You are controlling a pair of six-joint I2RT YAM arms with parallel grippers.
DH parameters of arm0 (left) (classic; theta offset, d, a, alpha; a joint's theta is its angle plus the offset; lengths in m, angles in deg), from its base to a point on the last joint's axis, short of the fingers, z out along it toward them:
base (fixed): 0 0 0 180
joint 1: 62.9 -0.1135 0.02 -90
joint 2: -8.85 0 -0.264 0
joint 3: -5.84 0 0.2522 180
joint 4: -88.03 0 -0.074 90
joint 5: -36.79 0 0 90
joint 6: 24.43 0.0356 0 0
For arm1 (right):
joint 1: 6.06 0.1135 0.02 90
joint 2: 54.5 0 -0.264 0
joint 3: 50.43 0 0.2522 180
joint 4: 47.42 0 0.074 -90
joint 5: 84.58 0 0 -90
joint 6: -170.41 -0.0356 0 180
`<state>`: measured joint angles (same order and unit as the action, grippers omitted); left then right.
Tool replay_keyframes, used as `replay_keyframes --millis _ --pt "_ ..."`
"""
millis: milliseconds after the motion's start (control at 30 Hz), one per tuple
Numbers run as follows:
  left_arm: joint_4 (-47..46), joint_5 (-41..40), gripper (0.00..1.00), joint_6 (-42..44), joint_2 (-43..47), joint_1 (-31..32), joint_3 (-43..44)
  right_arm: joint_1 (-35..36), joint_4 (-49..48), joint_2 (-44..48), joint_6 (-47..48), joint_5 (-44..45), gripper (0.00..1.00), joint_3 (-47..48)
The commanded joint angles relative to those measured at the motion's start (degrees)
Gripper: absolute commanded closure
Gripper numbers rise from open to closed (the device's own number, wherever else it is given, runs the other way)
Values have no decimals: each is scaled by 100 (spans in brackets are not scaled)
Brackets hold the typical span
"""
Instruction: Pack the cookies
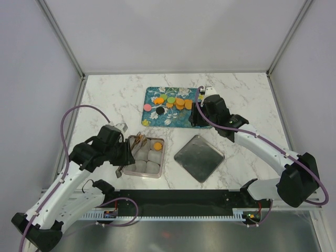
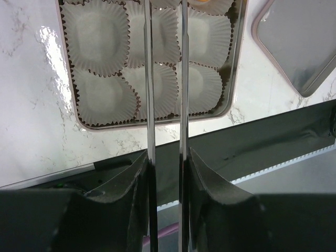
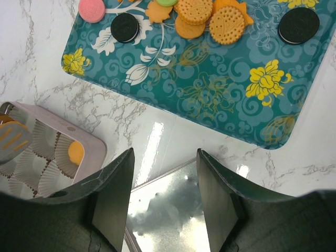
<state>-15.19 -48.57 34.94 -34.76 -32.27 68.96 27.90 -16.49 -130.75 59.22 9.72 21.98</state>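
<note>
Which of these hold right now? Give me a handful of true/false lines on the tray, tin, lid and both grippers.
1. The right gripper is open and empty. True.
2. The square grey metal lid is on the pink rectangular tin. False: it lies on the white marble table beside the tin.
3. One orange round cookie lies in a white crinkled paper cup in the tin. True.
4. The teal floral tray is empty. False: orange, black and pink cookies lie on it.
5. The left gripper is open. False: it is shut on long metal tongs.
</note>
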Motion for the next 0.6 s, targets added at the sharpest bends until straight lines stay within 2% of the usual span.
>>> replay_keyframes --millis 0,567 --pt "-229 28 64 -180 -68 22 -32 6 -214 -22 -8 -52 41 208" --pt "-449 72 59 -153 -332 31 -102 -3 -249 -22 10 -16 41 111"
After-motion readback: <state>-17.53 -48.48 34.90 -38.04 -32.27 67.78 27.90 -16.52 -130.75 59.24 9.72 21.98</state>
